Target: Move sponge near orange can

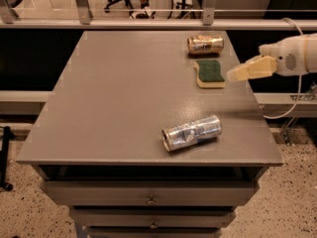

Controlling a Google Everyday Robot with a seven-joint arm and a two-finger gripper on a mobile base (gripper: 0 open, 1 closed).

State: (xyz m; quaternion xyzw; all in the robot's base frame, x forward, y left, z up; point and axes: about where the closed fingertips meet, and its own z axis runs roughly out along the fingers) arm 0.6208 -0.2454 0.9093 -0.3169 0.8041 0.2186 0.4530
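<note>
The sponge (210, 73), dark green on top over a pale yellow body, lies flat on the grey table (124, 98) at the far right. The orange can (205, 44) lies on its side just behind it, a small gap apart. My gripper (235, 74) hangs to the right of the sponge, over the table's right edge, its cream fingers pointing left. It is apart from the sponge and holds nothing.
A longer dented silver can (191, 132) lies on its side near the table's front right. Drawers (151, 200) sit under the tabletop. A glass rail (148, 14) runs behind the table, with office chairs beyond.
</note>
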